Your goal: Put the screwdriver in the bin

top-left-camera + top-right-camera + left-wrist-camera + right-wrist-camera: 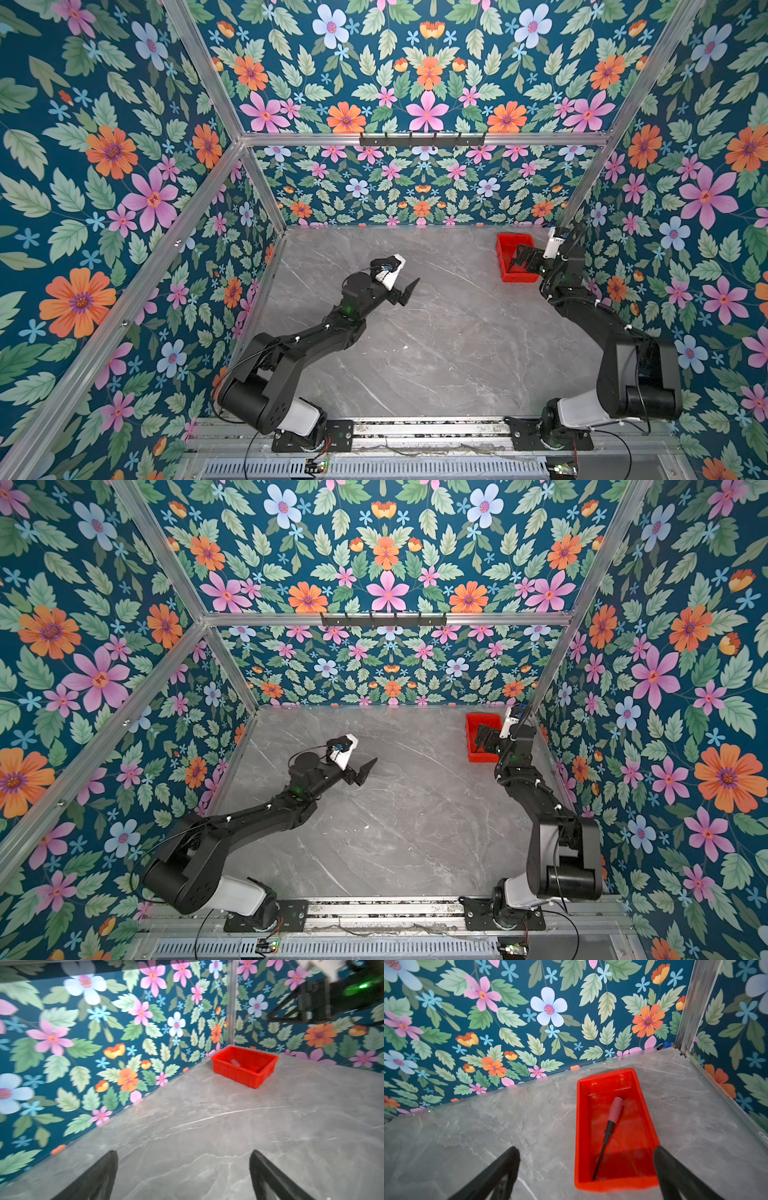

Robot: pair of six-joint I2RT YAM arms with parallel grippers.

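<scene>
The screwdriver point(616, 1108), with a red handle, black collar and thin dark shaft, lies flat inside the red bin point(578, 1126), free of any grip. The bin point(505, 245) stands at the table's far right corner in both top views. My right gripper point(586, 1148) hovers over the bin's near end, open, with nothing between its fingers; in a top view it point(482, 739) covers part of the bin point(471, 729), and the screwdriver is hidden there. My left gripper point(183, 1152) is open and empty above the middle of the table point(409, 291), well away from the bin point(245, 1073).
Flowered walls close the grey marble table point(415, 353) on three sides. An aluminium post point(691, 1012) stands in the corner just beyond the bin. A black hook rail point(422, 139) hangs high on the back wall.
</scene>
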